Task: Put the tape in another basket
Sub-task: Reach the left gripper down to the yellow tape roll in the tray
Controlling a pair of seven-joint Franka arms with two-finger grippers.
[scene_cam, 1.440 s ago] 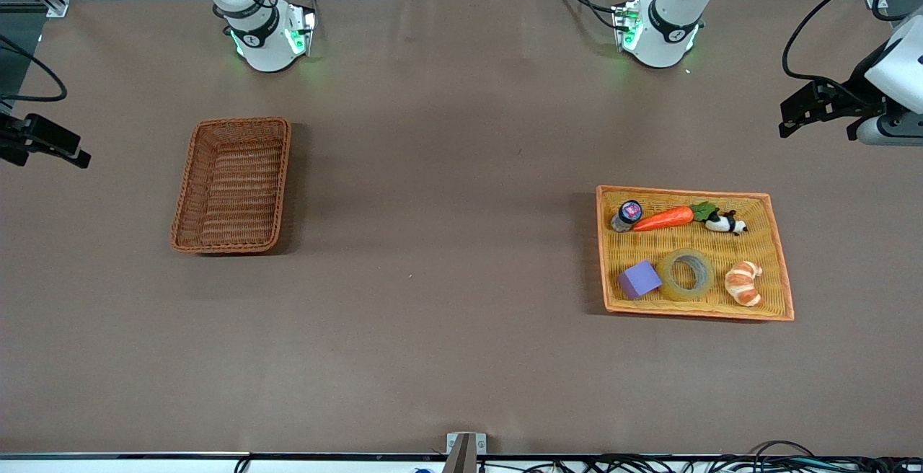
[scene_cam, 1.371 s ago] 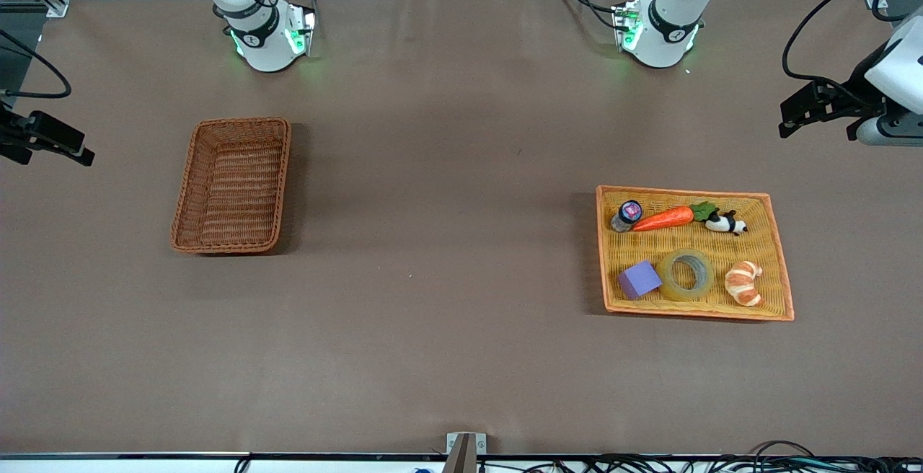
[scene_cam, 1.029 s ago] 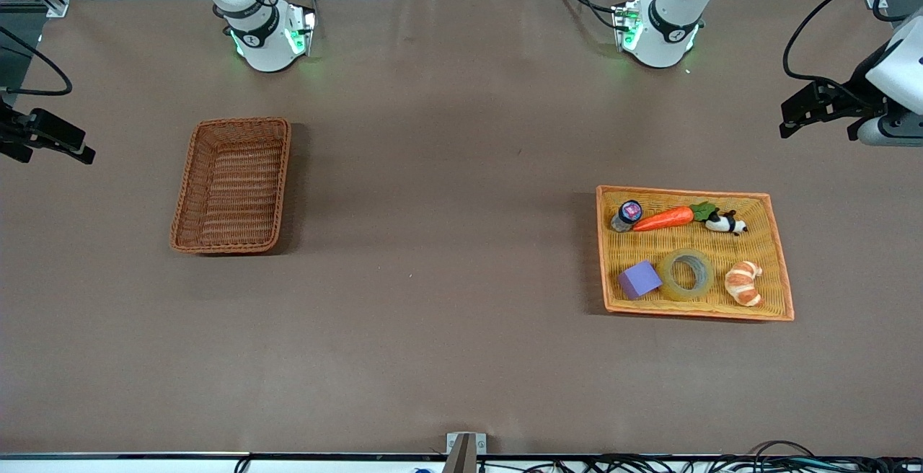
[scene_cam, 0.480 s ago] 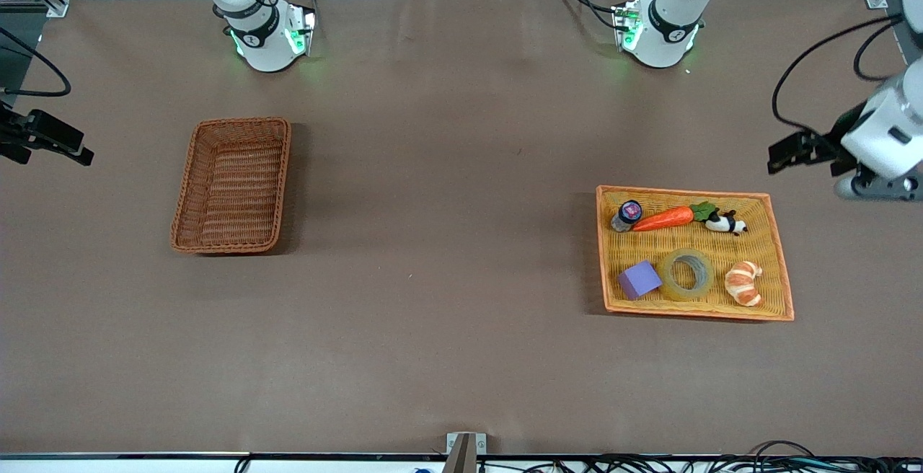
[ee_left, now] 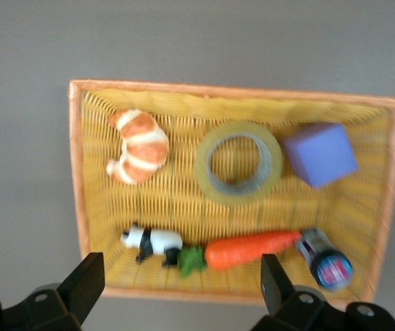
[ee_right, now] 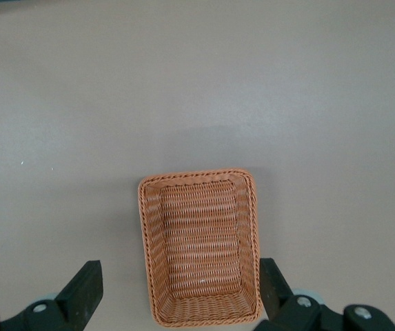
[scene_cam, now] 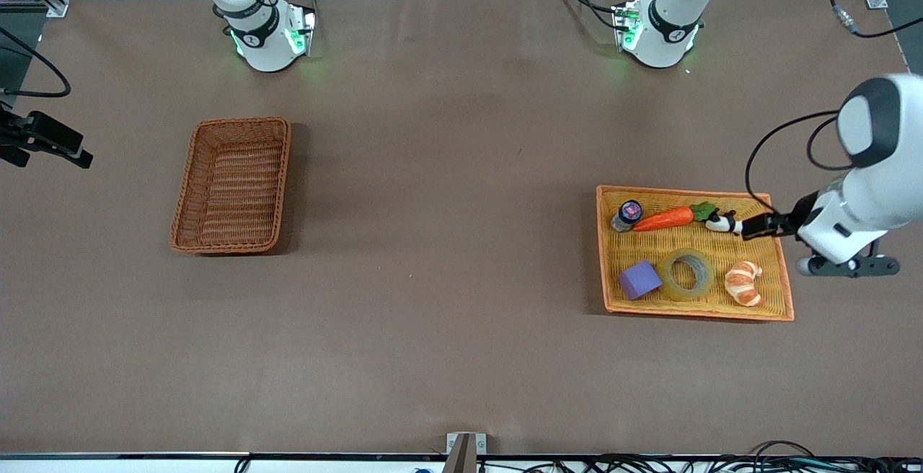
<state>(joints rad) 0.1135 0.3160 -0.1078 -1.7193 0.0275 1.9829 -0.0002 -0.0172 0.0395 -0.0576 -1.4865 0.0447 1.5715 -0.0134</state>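
Brown table [scene_cam: 447,314] carries two baskets. Tape [scene_cam: 686,275] lies flat in yellow tray [scene_cam: 784,293], between purple cube [scene_cam: 639,280] and croissant [scene_cam: 743,283].

You have left hand [ee_left: 183,293] spread wide above tray, ready for descent.

Right hand [ee_right: 176,293], also wide, waits over empty brown basket [scene_cam: 232,184].

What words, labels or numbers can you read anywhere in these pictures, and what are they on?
None can be read.
The small jar in the orange-yellow tray has a pink and blue printed lid: too blurred to read.
The tape and the basket carry no print.
Marks on the arm bases are too small.
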